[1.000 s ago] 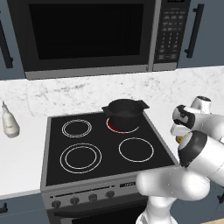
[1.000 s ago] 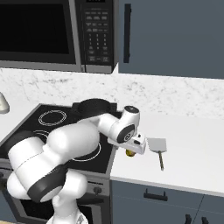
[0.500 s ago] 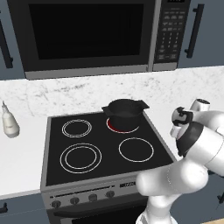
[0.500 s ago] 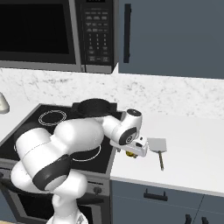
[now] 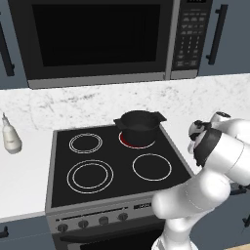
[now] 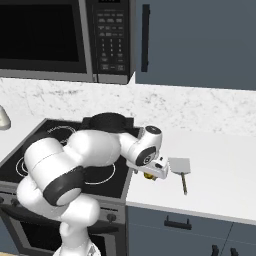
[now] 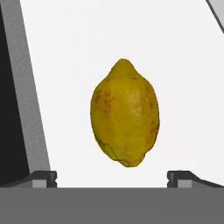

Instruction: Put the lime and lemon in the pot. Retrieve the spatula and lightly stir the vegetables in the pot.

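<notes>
The lemon (image 7: 124, 113) lies on the white counter right of the stove, yellow and pointed at one end. My gripper (image 7: 113, 178) hangs straight above it, open, with one fingertip on each side and nothing held. From the right base view the gripper (image 6: 151, 173) sits low over the lemon (image 6: 148, 176), which peeks out under the hand. The spatula (image 6: 180, 167) lies flat just to its right, grey blade and thin dark handle. The black pot (image 5: 138, 126) stands on the back right burner, also the pot (image 6: 107, 120) partly behind my arm. The lime is out of view.
The burner under the pot glows red (image 5: 128, 142). The stove's grey edge (image 7: 26, 100) runs close beside the lemon. A pale bottle (image 5: 10, 137) stands on the left counter. A microwave (image 5: 97, 41) hangs above the stove.
The hand has sunk a little closer over the lemon while the elbow swung round. The jaws stayed open; lemon, spatula and pot have not moved.
</notes>
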{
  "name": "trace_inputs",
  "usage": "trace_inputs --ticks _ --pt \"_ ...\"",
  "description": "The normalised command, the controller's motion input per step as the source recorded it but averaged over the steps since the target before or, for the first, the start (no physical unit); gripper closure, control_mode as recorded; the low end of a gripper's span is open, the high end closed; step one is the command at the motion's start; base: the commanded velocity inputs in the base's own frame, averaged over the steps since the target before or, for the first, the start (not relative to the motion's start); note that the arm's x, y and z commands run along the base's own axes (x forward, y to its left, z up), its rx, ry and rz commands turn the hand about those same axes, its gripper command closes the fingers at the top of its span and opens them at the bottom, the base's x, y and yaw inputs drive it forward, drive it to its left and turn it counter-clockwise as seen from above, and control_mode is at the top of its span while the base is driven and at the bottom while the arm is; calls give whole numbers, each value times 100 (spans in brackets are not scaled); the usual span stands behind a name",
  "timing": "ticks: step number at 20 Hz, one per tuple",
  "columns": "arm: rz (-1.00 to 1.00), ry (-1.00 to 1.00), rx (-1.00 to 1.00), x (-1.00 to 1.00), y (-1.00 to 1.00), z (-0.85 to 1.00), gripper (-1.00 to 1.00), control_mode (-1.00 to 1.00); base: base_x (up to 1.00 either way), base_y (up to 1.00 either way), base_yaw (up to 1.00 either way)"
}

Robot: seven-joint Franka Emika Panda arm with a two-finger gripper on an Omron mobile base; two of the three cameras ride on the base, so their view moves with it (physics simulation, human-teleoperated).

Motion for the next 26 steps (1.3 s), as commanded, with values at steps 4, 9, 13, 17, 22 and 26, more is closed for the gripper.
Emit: trace_inputs --ticks 4,9,13,17,22,26 --pt "0 0 2 19 -9 -9 -100 -100 0 0 0" --pt "0 0 0 14 -6 -10 -100 -100 0 0 0" --pt "0 0 0 15 0 -11 -100 -100 0 0 0" --pt "0 0 0 7 -1 -4 100 -100 0 0 0" --pt "0 0 0 0 0 0 100 -100 0 0 0" --pt "0 -1 1 -6 0 2 100 -100 0 0 0"
